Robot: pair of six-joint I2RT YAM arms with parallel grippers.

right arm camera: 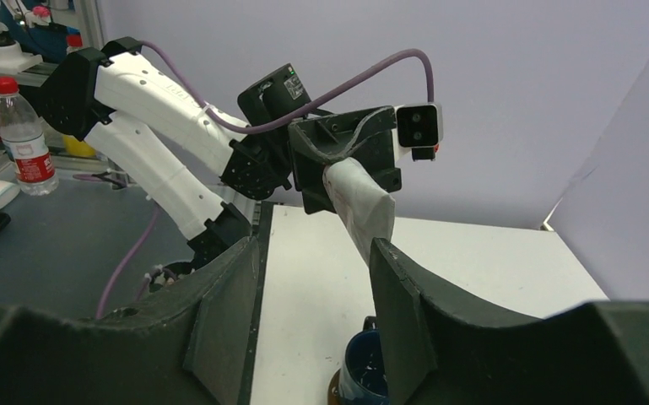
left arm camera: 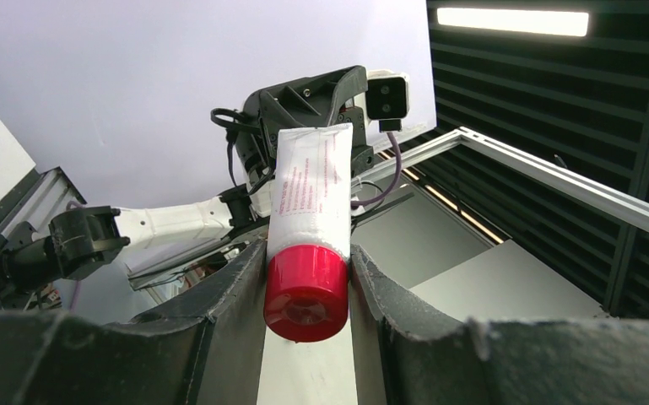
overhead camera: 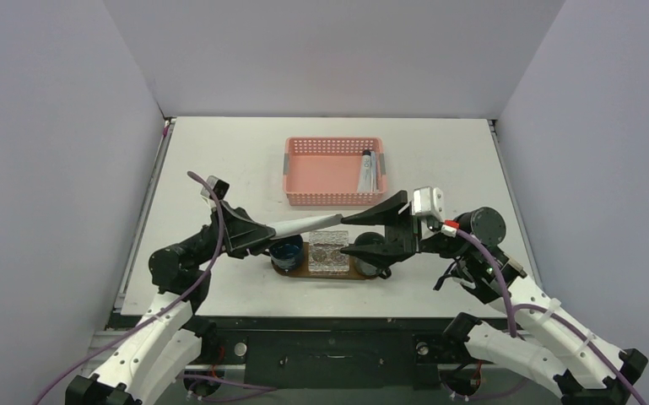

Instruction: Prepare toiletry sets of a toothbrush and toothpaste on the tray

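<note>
The left gripper (overhead camera: 270, 234) (left arm camera: 308, 253) is clamped on a toothpaste tube (overhead camera: 304, 224) (left arm camera: 312, 186), its fingers pinching the red cap (left arm camera: 306, 291) – the tube sticks out level towards the other arm, held in the air above the tray (overhead camera: 291, 270). The right gripper (overhead camera: 343, 236) (right arm camera: 312, 253) faces it with jaws spread wide and nothing held. The tube's flat end (right arm camera: 361, 201) reaches the far finger (right arm camera: 405, 304) of that gripper; whether it touches is hard to tell from these views.

The tray lies near the front edge of the table (overhead camera: 219, 169), between the two arms. On it stand a blue cup (overhead camera: 287, 250) (right arm camera: 367, 367), a clear holder (overhead camera: 327, 253) in the middle and a dark cup (overhead camera: 370, 250), partly hidden by the right gripper. Behind the tray, apart from it, sits the pink basket (overhead camera: 289, 173) with a pale tube (overhead camera: 366, 169) at its right end.

White table top shows to either side of the tray and basket – out to the grey walls (overhead camera: 51, 126) that close in the left, right and rear edges
</note>
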